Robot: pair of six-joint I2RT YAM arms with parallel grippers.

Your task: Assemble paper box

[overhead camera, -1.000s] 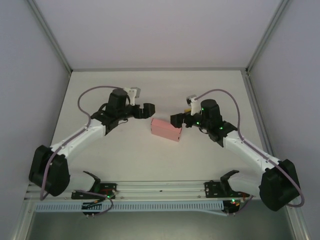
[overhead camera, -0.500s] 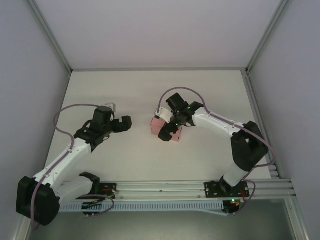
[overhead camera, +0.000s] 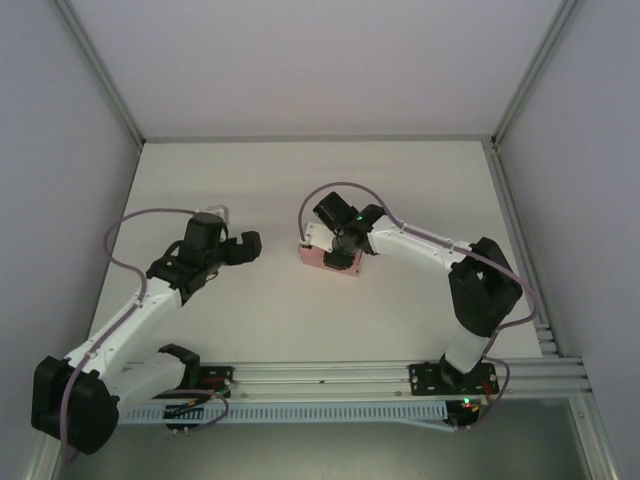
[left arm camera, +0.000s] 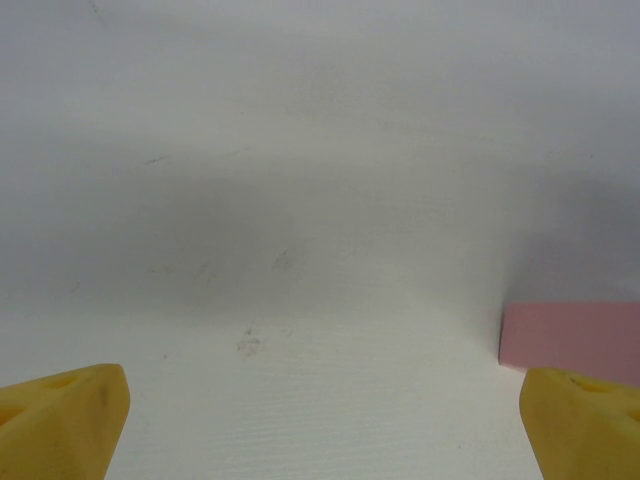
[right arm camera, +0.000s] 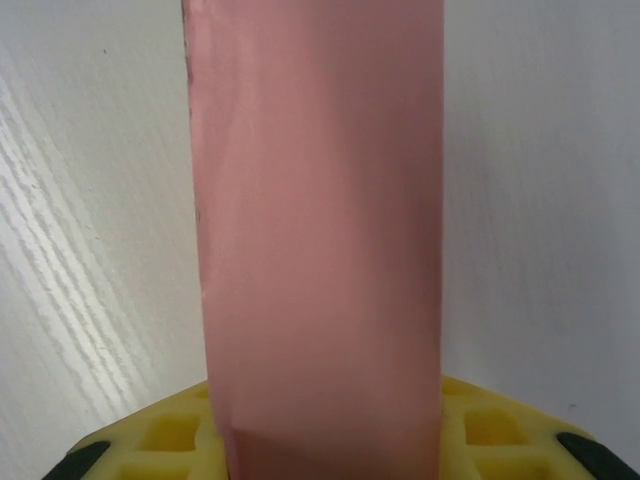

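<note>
Bare table (overhead camera: 300, 180) all around the paper box (overhead camera: 316, 258), right jaws over it, left jaws well clear.

A white table (overhead camera: 300, 320) sits enclosed by plain grey walls (overhead camera: 300, 60) and metal posts (overhead camera: 101, 70).

- The right gripper (overhead camera: 337, 255) has swung in from the right side and closed on the paper box (overhead camera: 314, 256).
- The left gripper (overhead camera: 250, 246) has drawn back leftward, away from it.
</note>
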